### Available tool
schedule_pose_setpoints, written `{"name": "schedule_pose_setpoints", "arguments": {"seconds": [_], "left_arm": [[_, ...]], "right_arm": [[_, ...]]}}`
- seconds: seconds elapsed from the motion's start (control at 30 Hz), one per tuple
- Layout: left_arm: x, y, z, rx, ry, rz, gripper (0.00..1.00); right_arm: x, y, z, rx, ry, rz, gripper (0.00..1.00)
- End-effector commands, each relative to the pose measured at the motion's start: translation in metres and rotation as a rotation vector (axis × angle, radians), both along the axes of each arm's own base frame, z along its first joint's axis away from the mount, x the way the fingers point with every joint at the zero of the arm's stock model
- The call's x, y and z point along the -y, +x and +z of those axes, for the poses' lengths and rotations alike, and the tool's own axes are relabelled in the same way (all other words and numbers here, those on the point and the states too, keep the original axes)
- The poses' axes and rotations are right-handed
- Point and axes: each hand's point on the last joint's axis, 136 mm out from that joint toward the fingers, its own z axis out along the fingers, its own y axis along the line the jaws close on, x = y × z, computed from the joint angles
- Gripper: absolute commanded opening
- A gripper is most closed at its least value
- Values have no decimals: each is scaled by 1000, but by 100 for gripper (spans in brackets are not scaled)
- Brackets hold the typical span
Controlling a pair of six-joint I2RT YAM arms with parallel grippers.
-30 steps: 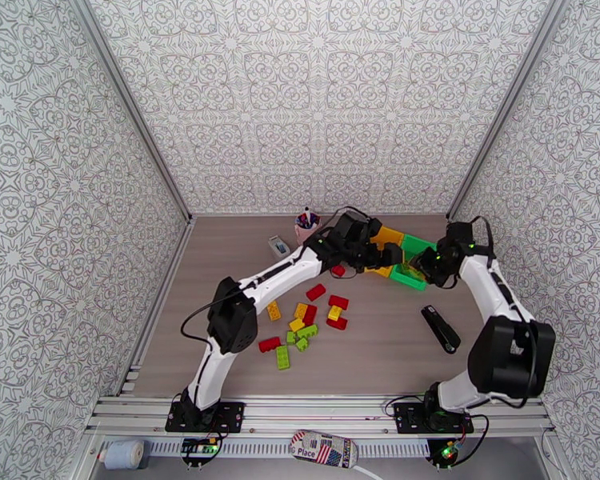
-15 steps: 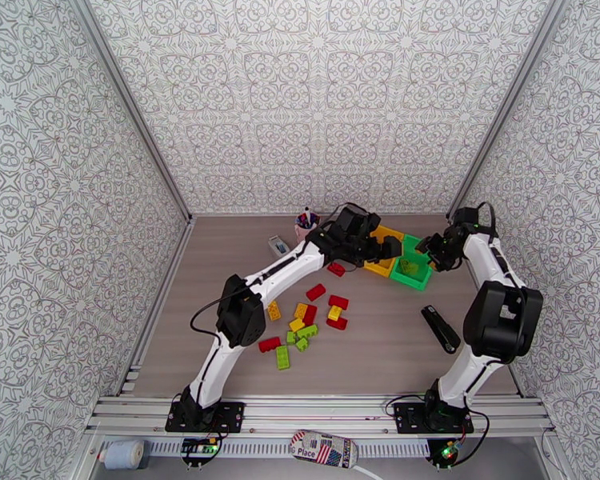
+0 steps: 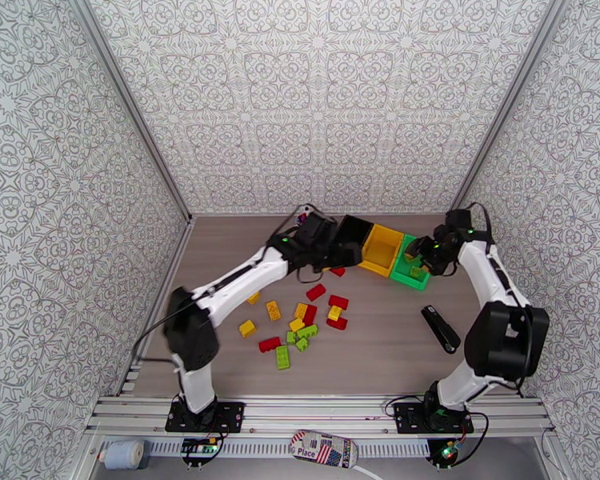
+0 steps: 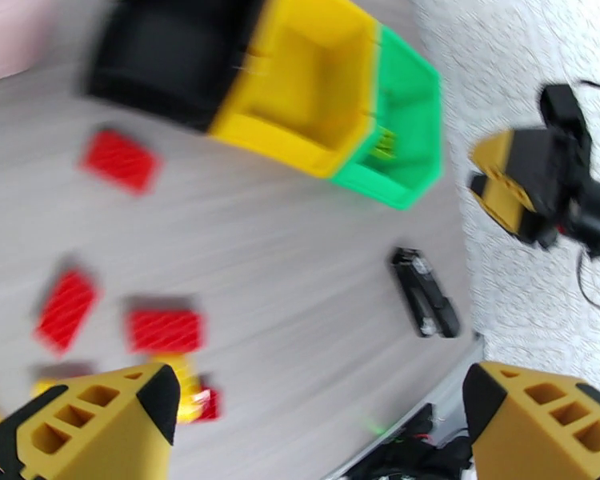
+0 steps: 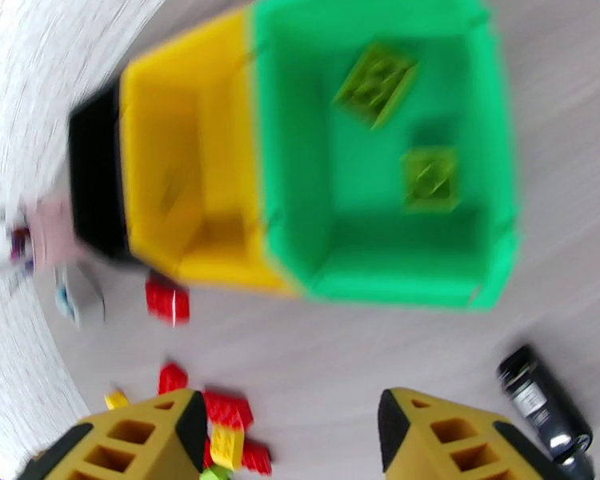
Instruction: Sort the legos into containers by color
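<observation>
Green bin (image 5: 380, 275): lies straight ahead of and below my right gripper (image 5: 288, 430), at the end of the joined row nearest that tool.
Lime green bricks (image 5: 374, 80): I see two inside the green bin, apart from each other, one against the wall farthest from the right fingers, the other nearer the middle.
Yellow bin (image 5: 180, 178): joined to the green bin on the side away from my right gripper; the blur keeps me from telling its contents.
Black bin (image 3: 352, 231): the end of the row closest to my left gripper (image 4: 320, 394), just ahead of its fingers.
Red brick (image 3: 338, 271): on the table (image 3: 380, 354) just beside the black bin, below my left gripper.
Loose legos (image 3: 304, 320): red, yellow and lime green bricks scattered behind and below my left gripper, toward the arm bases, well apart from the bins.
Right gripper: released, fingers parted, nothing between them.
Left gripper: released, fingers (image 4: 92, 426) spread wide, nothing between them.
Black oblong object (image 3: 441, 328): flat on the table, behind my right gripper on the base side, well apart from the bins.
</observation>
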Motion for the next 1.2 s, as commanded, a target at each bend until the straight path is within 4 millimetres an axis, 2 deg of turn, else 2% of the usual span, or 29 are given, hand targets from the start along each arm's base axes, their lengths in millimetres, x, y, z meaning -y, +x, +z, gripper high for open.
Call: {"name": "schedule_pose_setpoints", "arguments": {"seconds": [0.0,0.17,0.3,0.63,0.77,0.93,1.17], "left_arm": [[-58,-5,-15,12,136,135,99],[-113,-33,-39,-53,188,241,99],[-143,-53,-57,-106,188,306,99],[-184,-92,-83,-194,130,435,99],[-201,-109,-91,-218,107,487,99],[-220,-133,-100,-239,111,533,99],[-241,-162,-111,-258,101,592,99]], "right_arm": [[-33,-26,-11,-30,-56,113,64],[-90,-63,-25,-43,-117,272,66],[-134,-93,-34,-41,-168,414,68],[-235,-164,-62,-33,-268,765,69],[-273,-191,-79,-36,-290,896,69],[-300,-212,-104,-68,-371,1004,70],[-312,-212,-132,-116,-448,1019,69]]}}
